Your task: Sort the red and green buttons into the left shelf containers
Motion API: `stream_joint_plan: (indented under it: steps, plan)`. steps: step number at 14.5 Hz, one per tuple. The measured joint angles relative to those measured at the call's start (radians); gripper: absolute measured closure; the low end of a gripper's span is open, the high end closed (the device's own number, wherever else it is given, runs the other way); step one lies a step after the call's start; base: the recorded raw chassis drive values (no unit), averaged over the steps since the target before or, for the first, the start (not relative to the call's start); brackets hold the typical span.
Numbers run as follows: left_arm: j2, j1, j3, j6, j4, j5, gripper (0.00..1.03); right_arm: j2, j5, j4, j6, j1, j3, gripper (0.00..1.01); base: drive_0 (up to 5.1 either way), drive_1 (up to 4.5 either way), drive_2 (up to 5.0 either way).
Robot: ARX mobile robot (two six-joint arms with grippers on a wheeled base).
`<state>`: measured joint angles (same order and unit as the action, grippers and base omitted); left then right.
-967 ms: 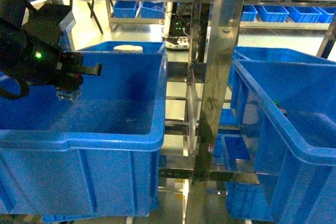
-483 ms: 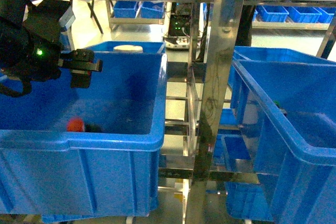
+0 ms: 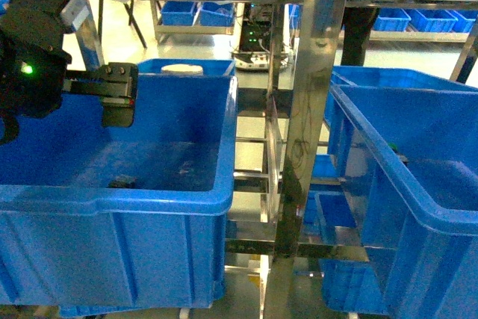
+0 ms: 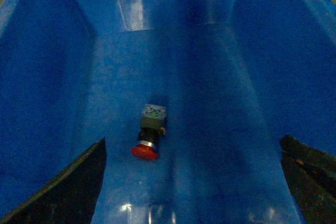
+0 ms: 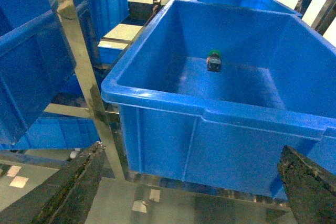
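Note:
A red-capped button (image 4: pixel 148 139) lies on its side on the floor of the large blue left tub (image 3: pixel 149 198); in the head view it shows only as a small dark body (image 3: pixel 123 181). My left gripper (image 4: pixel 189 192) hangs open above it, fingers wide apart and holding nothing; from the head camera this gripper (image 3: pixel 119 110) is over the tub's left half, near rim height. A green-capped button (image 5: pixel 213 60) sits on the floor of the other big blue tub (image 5: pixel 157 98). My right gripper (image 5: pixel 189 192) is open and empty, outside and below that tub's front wall.
A shiny steel shelf post (image 3: pixel 302 110) stands between the two tubs, and the right tub (image 3: pixel 418 211) fills the right side. Another blue tub (image 3: pixel 183 69) with a white object sits behind the left one. Small blue bins (image 3: pixel 407 19) line far shelves.
The left gripper opened and let the red button drop to the tub floor. It then rose up and to the left. The button rolled a little and settled.

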<state>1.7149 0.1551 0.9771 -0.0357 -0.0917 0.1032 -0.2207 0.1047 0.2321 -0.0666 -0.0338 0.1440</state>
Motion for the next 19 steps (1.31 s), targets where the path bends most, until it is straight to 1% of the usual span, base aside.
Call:
stream_joint_plan:
  steps: [1,2,3,4,6,7,8,9,10,11,12,13,14,15,18,19]
  plan:
    - [-0.009,0.001,-0.006,-0.005,-0.001,-0.002,0.05,0.0,0.0,0.0,0.0,0.0,0.0,0.03,0.0,0.0,0.0]
    - [-0.058,0.003,-0.051,-0.019,-0.023,-0.01,0.05,0.0,0.0,0.0,0.0,0.0,0.0,0.03,0.0,0.0,0.0]
    - [-0.115,0.0,-0.11,-0.039,-0.029,-0.023,0.05,0.0,0.0,0.0,0.0,0.0,0.0,0.03,0.0,0.0,0.0]
    - [-0.189,-0.007,-0.188,-0.066,-0.03,-0.05,0.05,0.0,0.0,0.0,0.0,0.0,0.0,0.03,0.0,0.0,0.0]
    - [-0.366,-0.013,-0.346,-0.068,-0.097,-0.055,0.05,0.0,0.0,0.0,0.0,0.0,0.0,0.03,0.0,0.0,0.0]
    - [-0.445,-0.012,-0.414,-0.05,-0.129,-0.054,0.05,0.0,0.0,0.0,0.0,0.0,0.0,0.03,0.0,0.0,0.0]
    - [-0.537,-0.025,-0.498,-0.047,-0.14,-0.055,0.05,0.0,0.0,0.0,0.0,0.0,0.0,0.03,0.0,0.0,0.0]
    - [-0.616,-0.045,-0.558,-0.064,-0.112,-0.054,0.05,0.0,0.0,0.0,0.0,0.0,0.0,0.03,0.0,0.0,0.0]
    - [-0.72,-0.047,-0.606,-0.08,-0.071,-0.027,0.05,0.0,0.0,0.0,0.0,0.0,0.0,0.03,0.0,0.0,0.0]
    - [-0.832,-0.023,-0.636,-0.104,-0.034,0.007,0.05,0.0,0.0,0.0,0.0,0.0,0.0,0.03,0.0,0.0,0.0]
    - [-0.92,0.011,-0.656,-0.117,-0.006,0.041,0.05,0.0,0.0,0.0,0.0,0.0,0.0,0.03,0.0,0.0,0.0]
    - [-1.004,0.048,-0.687,-0.126,0.016,0.099,0.05,0.0,0.0,0.0,0.0,0.0,0.0,0.03,0.0,0.0,0.0]
    - [-1.06,0.081,-0.714,-0.144,0.028,0.162,0.05,0.0,0.0,0.0,0.0,0.0,0.0,0.03,0.0,0.0,0.0]
    - [-1.072,0.093,-0.72,-0.151,0.029,0.193,0.05,0.0,0.0,0.0,0.0,0.0,0.0,0.03,0.0,0.0,0.0]
    - [-1.069,0.093,-0.72,-0.161,0.027,0.202,0.05,0.0,0.0,0.0,0.0,0.0,0.0,0.03,0.0,0.0,0.0]
    - [-1.069,0.09,-0.746,-0.142,-0.069,0.179,0.08,0.085,-0.072,-0.154,0.024,0.023,-0.072,0.12,0.0,0.0,0.0]
